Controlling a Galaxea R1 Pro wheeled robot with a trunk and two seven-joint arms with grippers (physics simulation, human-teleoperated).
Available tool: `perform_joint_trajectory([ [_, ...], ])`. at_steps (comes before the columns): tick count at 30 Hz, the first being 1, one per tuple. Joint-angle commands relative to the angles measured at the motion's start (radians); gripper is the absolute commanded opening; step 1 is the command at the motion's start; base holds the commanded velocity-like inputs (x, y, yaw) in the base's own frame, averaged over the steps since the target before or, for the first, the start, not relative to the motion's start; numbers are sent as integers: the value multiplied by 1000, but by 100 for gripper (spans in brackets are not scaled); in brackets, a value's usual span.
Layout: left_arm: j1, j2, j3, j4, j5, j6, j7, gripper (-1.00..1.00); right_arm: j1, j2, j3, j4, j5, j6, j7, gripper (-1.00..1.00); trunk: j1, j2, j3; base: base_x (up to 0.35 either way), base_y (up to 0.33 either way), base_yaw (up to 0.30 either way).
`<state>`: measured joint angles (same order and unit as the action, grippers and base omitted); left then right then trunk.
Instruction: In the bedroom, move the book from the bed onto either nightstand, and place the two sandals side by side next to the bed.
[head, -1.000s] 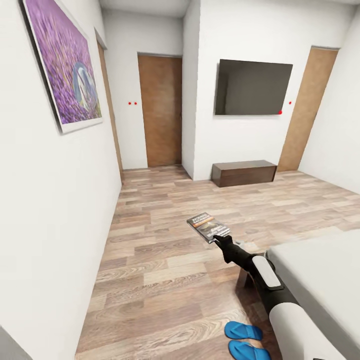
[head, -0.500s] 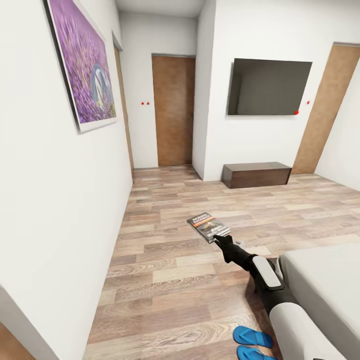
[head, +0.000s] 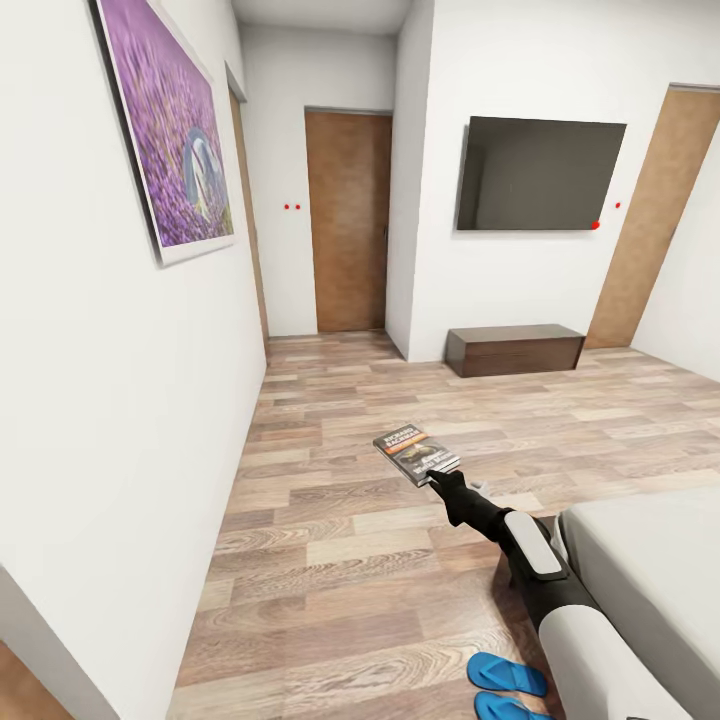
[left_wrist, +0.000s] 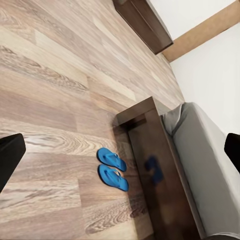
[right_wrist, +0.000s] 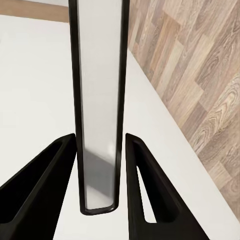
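Observation:
My right gripper (head: 440, 478) is shut on the book (head: 416, 453), a thin paperback with a dark cover, held flat out over the wood floor. The right wrist view has the book (right_wrist: 100, 100) edge-on between the black fingers (right_wrist: 50, 175) of that gripper (right_wrist: 99, 137). Two blue sandals (head: 507, 674) lie side by side on the floor beside the bed (head: 650, 560). In the left wrist view the sandals (left_wrist: 112, 168) rest next to the dark bed frame (left_wrist: 157, 175). My left gripper (left_wrist: 120, 150) hangs open above them. The nightstand is out of view.
A white wall with a lavender picture (head: 170, 140) runs close along the left. Ahead are a wooden door (head: 348, 220), a wall television (head: 540, 175) over a low dark bench (head: 515, 349), and a second door (head: 655, 220) at the right. Wood-plank floor (head: 330, 520) lies between.
The whole head view has swung, so walls, doors and sandals sit further right in the picture than a second ago. The arm still holds the book the same way.

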<state>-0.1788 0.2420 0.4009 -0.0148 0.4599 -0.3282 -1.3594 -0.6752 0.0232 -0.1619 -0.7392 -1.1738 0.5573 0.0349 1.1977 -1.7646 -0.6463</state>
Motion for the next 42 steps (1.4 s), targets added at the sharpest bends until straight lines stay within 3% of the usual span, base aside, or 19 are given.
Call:
perform_joint_trajectory([
  [1,-1,0,1,1,0,-6,-2,100,-1,1,-6,0,2,7,2,-100,0,0,-1,0,0,2],
  [42,-1,-1,1,1,2,-6,-1,100,0,1,-11,1,4,11,3,-100,0,0,-1,0,0,0],
])
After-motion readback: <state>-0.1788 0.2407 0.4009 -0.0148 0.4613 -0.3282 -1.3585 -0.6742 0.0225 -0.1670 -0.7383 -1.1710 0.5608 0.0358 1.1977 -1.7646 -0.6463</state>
